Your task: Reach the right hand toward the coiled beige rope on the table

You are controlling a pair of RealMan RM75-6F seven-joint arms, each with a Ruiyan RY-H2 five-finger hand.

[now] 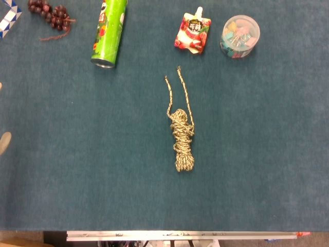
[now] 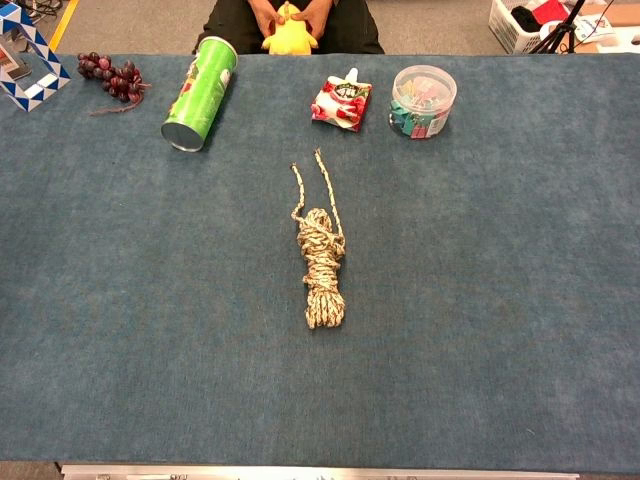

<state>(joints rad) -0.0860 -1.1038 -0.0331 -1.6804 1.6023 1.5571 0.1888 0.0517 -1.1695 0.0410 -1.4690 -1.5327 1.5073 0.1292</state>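
The coiled beige rope (image 1: 182, 141) lies in the middle of the blue table (image 1: 267, 154), its bundle running front to back with two loose ends (image 1: 175, 85) pointing to the far side. The chest view shows the same rope (image 2: 321, 268) at the centre. My right hand appears in neither view. At the left edge of the head view two pale tips (image 1: 4, 142) poke in, apparently fingers of my left hand; the rest of the hand is cut off. Nothing touches the rope.
Along the far side lie a green crisp can (image 1: 109, 32) on its side, a bunch of dark grapes (image 1: 50, 14), a red drink pouch (image 1: 193, 32) and a clear tub of clips (image 1: 239, 36). A person sits behind the table (image 2: 290, 20).
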